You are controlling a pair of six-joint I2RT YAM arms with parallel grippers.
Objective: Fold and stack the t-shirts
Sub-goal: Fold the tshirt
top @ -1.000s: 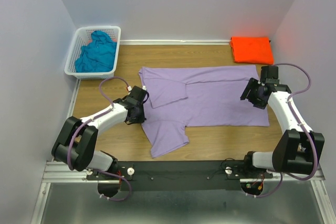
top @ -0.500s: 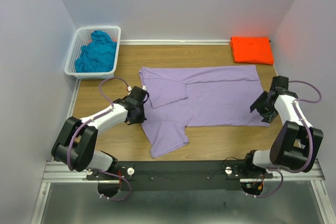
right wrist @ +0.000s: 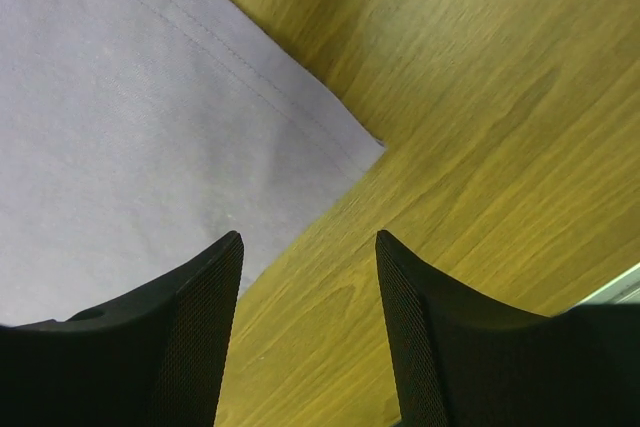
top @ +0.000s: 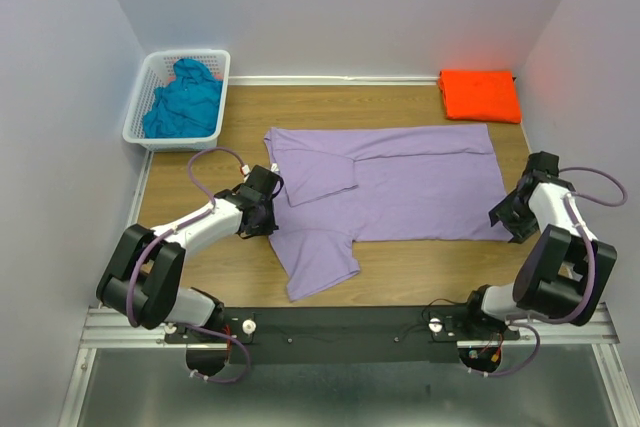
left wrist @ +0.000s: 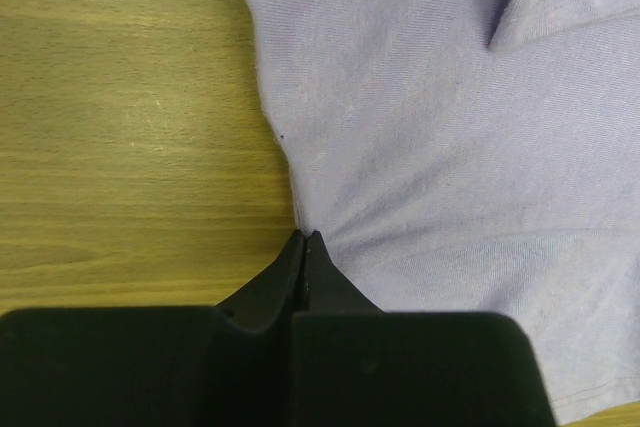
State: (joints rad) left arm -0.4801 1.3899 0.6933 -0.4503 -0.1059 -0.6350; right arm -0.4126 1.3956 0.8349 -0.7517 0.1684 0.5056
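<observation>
Purple shirt (top: 400,182): spread flat mid-table, long axis running left to right across the arms, collar end to the left, hem to the right.
Left gripper (left wrist: 305,237): clenched on the shirt's left edge by the near sleeve; puckers fan out from the tips.
Right gripper (right wrist: 308,247): released, fingers apart, low over the near hem corner, holding nothing.
Key relation: the hem corner lies just ahead of the right fingers, one finger over cloth, the other over bare table (top: 420,267). This arm is the nearer one to that end.
Judgement: a lengthwise fold needs this corner pinched first.
Orange shirt (top: 480,94): folded, far right corner.
Teal shirt (top: 185,102): bunched in the basket (top: 140,97), far left.
Hidden: how much cloth the left fingers hold. Cannot tell whether the right tips touch the table.
</observation>
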